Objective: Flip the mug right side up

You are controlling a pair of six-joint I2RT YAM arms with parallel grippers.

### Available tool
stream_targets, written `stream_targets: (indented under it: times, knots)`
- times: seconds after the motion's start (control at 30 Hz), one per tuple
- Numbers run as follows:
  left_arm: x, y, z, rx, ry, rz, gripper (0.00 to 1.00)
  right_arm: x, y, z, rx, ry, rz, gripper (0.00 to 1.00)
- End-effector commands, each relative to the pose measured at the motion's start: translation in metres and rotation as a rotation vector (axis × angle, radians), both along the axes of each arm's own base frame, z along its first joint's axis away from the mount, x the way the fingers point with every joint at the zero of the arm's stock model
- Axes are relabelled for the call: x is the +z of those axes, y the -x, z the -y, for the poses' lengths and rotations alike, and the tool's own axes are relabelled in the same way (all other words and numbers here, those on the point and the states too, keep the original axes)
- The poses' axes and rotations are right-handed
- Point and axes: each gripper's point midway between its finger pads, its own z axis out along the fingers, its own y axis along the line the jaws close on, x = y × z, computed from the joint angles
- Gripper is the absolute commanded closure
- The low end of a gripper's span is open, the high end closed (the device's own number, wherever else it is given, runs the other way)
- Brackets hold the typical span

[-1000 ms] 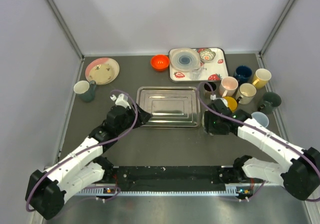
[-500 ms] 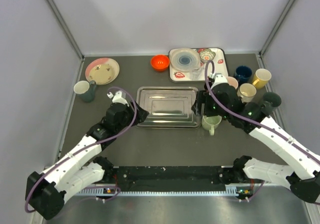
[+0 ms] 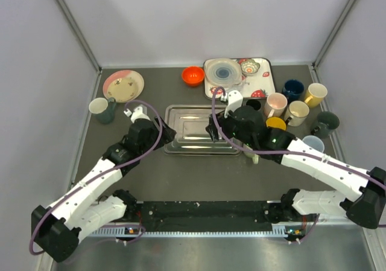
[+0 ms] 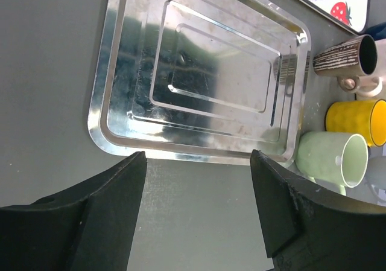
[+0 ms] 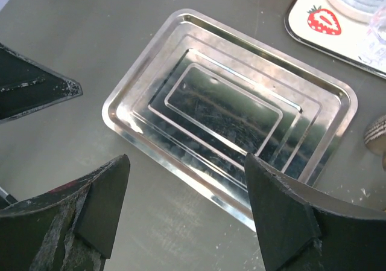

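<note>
The pale green mug (image 4: 330, 160) stands to the right of the steel tray, its open mouth clear in the left wrist view. In the top view only a sliver of the mug (image 3: 253, 154) shows under the right arm. My right gripper (image 5: 187, 162) is open and empty, hovering over the tray's near rim, left of the mug and apart from it. The right gripper (image 3: 212, 128) sits over the tray's right half in the top view. My left gripper (image 4: 198, 162) is open and empty above bare table by the tray's near left edge, with the left gripper (image 3: 164, 128) beside that rim.
The steel tray (image 3: 181, 111) lies mid-table. Several mugs cluster at the right, among them a yellow one (image 4: 356, 114) and a striped brown one (image 4: 341, 57). A strawberry tray (image 3: 264, 78) with dishes, an orange bowl (image 3: 193, 75), a pink plate (image 3: 123, 85) and a teal mug (image 3: 102, 109) stand further back.
The right gripper let go of the pale green mug, left it standing right of the tray, and swung left over the tray. Both grippers opened wider; the left one edged forward.
</note>
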Motion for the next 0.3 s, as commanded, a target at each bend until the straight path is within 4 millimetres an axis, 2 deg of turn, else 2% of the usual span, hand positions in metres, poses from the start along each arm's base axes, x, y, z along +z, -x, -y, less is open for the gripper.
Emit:
stream_targets:
  times: [0.0,0.17,0.27]
  knots:
    - [0.013,-0.007,-0.002,0.025,0.0,0.029,0.25,0.022,-0.009,-0.007,0.011,-0.043,0.115,0.22]
    - [0.014,-0.006,-0.002,-0.045,-0.068,0.062,0.29,0.0,-0.02,0.007,-0.064,0.066,0.107,0.09]
    - [0.012,-0.004,-0.008,-0.064,-0.114,0.096,0.24,-0.004,-0.023,0.014,-0.111,0.077,0.101,0.01]
